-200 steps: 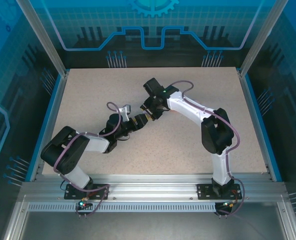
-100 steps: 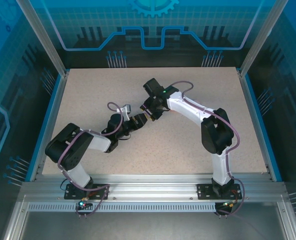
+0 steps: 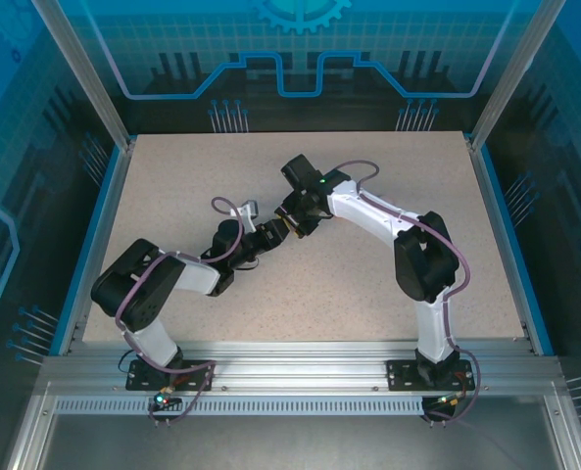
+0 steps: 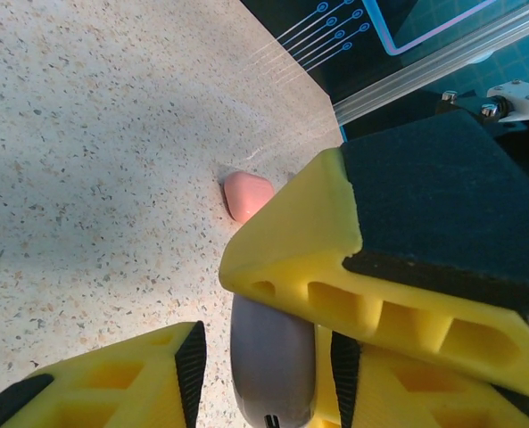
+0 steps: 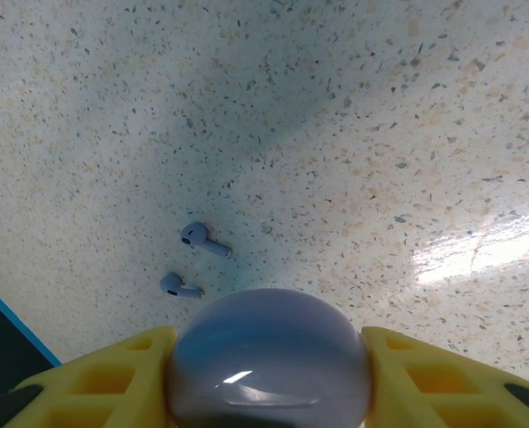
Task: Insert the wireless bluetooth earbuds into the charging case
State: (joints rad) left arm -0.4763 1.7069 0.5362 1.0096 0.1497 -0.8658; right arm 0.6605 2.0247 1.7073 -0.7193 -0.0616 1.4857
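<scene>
**Evidently a two-handed hold on the case, with the buds not yet in**

The right gripper (image 5: pixel 268 341) is clamped on the closed lavender case (image 5: pixel 268 370), with its yellow fingers pressed against both sides. In the overhead view the left gripper (image 4: pixel 266 346) meets it from 8 o'clock. Its jaws stand apart around the same case, and a strip of table (image 5: pixel 380 107) shows between one pad and the shell, so it has no grip yet.

I judge this to be the step of getting the case held by both hands so the lid can be opened. The next move calls for the left jaws to seat squarely on the shell without knocking it out of the right's hold.

From the right gripper, the two lavender earbuds (image 5: pixel 203 239) lie loose on the table at 10 to 11 o'clock, near the case but apart from it and from each other. A pink case (image 4: pixel 246 194) rests at 12 o'clock from the left gripper.
</scene>
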